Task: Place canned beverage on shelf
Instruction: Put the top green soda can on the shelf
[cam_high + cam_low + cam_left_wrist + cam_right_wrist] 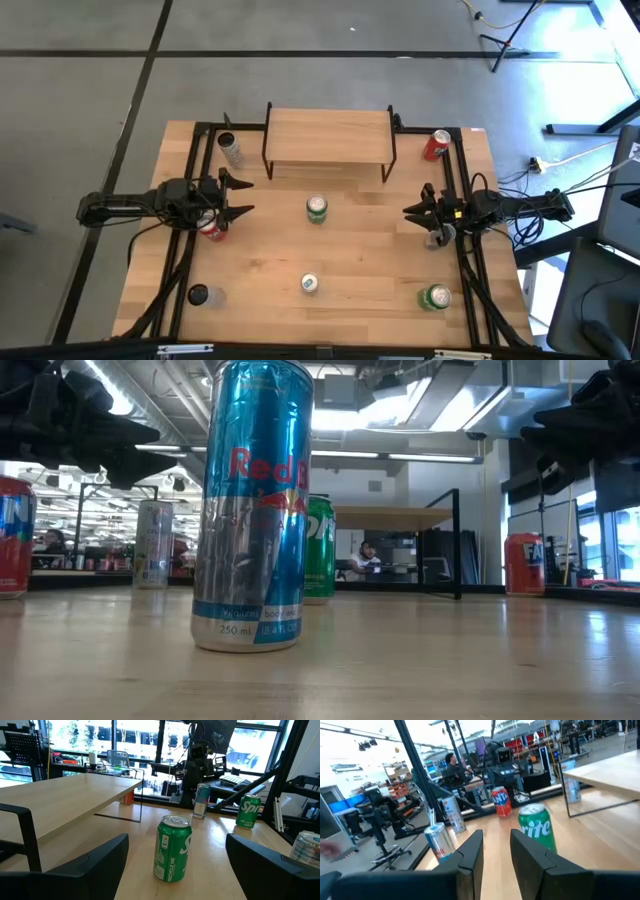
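The shelf (330, 138), a low rack with a light plank top and thin black legs, stands at the table's far middle. A green can (316, 208) stands upright on the table in front of it, between my two grippers. My left gripper (238, 196) is wide open and empty, pointing at the green can (173, 848) from the table's left. A red can (212, 229) stands just under that arm. My right gripper (410, 212) points at the green can (537, 827) from the right, empty, with a narrow gap between its fingers.
Other cans stand about: silver (231, 149) at the far left, red (436, 145) at the far right, a slim blue-silver one (309, 284) near the front middle, a silver one with a dark top (198, 295) front left, a green one (435, 297) front right, one (438, 237) under the right arm.
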You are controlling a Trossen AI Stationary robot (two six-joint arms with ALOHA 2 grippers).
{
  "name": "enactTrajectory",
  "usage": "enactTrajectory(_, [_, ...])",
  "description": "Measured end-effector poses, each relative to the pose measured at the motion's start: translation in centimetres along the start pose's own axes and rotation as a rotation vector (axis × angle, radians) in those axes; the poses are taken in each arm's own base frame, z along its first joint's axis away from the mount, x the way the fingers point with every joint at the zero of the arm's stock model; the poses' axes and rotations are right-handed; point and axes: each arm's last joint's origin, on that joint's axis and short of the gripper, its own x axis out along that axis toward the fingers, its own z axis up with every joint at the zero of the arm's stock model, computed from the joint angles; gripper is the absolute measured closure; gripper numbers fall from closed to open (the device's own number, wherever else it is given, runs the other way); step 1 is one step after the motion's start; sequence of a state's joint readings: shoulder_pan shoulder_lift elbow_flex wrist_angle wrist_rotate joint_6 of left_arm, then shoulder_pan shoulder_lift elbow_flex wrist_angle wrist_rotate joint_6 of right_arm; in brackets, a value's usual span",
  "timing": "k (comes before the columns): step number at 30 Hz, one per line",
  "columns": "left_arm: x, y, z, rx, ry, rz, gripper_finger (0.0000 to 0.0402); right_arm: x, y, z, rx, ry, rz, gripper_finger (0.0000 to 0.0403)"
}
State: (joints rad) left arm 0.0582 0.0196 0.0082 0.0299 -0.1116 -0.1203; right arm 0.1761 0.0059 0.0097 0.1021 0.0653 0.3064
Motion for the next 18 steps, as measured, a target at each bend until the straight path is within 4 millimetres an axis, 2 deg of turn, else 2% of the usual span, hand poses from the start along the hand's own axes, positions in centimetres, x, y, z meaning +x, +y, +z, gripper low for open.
enactTrajectory(6, [0.0, 0.0, 0.0, 0.0, 0.0, 0.0, 0.0075, 0.0, -0.1, 0.7, 0.038, -0.097, -0.069, 0.0315])
enactTrajectory(10, [0.0, 0.0, 0.0, 0.0, 0.0, 0.0, 0.0075, 0.2, -0.3, 0.8, 0.141, -0.13, -0.158, 0.0315])
enactTrajectory(13, [0.0, 0.0, 0.0, 0.0, -0.001, 0.001, 0.0075, 0.4, -0.3, 1.6, 0.198, -0.178, -0.23, 0.0315])
enactTrajectory(18, [0.0, 0.0, 0.8, -0.018, -0.089, 0.027, 0.0075, 1.2, 0.0, 3.4, 0.191, -0.184, -0.351, 0.0315])
